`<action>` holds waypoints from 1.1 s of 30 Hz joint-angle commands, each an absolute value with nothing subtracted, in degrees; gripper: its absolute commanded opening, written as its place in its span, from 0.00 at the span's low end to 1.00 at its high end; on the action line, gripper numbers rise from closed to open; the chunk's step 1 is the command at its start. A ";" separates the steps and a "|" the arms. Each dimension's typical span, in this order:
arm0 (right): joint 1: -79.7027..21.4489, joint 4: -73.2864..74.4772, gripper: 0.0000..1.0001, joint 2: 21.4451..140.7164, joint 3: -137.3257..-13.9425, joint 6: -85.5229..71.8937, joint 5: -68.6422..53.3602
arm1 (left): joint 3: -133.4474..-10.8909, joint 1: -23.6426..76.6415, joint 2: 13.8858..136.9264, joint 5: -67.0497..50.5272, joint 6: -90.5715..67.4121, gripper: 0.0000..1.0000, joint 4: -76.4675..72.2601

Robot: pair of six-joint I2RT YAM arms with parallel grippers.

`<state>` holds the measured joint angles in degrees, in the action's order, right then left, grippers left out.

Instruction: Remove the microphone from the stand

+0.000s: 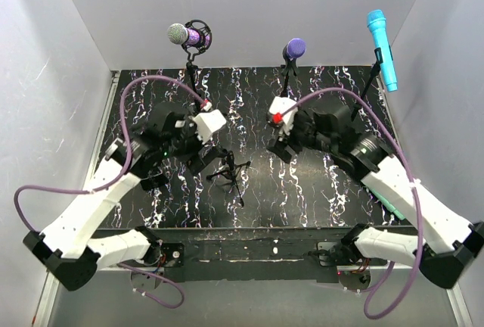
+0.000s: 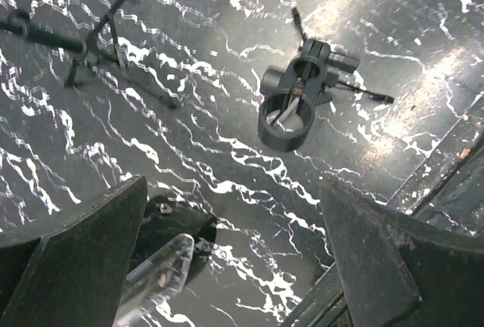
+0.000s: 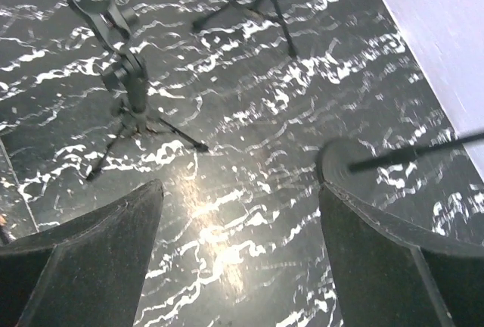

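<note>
Three microphones stand on stands along the back: a silver and purple microphone (image 1: 184,35) in a ring mount at the left, a purple microphone (image 1: 294,48) in the middle, and a cyan microphone (image 1: 383,49) at the right. My left gripper (image 1: 199,160) is open and empty, high over the mat; its open fingers (image 2: 91,251) frame bare mat in the left wrist view. My right gripper (image 1: 279,148) is open and empty in front of the purple microphone's stand; its fingers (image 3: 91,255) frame bare mat. Neither gripper touches a microphone.
A small tripod stand with an empty clip (image 1: 230,171) stands between the grippers, also in the left wrist view (image 2: 296,104) and the right wrist view (image 3: 125,77). A round stand base (image 3: 344,162) lies by my right finger. White walls enclose the black marbled mat (image 1: 318,183).
</note>
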<state>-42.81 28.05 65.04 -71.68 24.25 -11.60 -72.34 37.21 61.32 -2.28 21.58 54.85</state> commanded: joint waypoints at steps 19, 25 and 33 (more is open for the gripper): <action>-30.59 33.83 0.98 63.89 -75.32 6.60 -5.63 | -93.34 37.00 86.38 -20.57 42.89 0.98 62.39; -29.18 35.41 0.98 65.74 -76.20 7.55 -5.80 | -90.01 37.09 86.58 -24.69 44.39 0.98 64.26; -29.09 35.24 0.98 66.97 -75.76 8.26 -10.28 | -87.54 37.53 89.30 -22.24 40.00 0.94 63.73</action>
<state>-29.30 36.25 66.89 -73.73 8.03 -7.49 -88.33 37.08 88.84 -22.35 42.33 64.64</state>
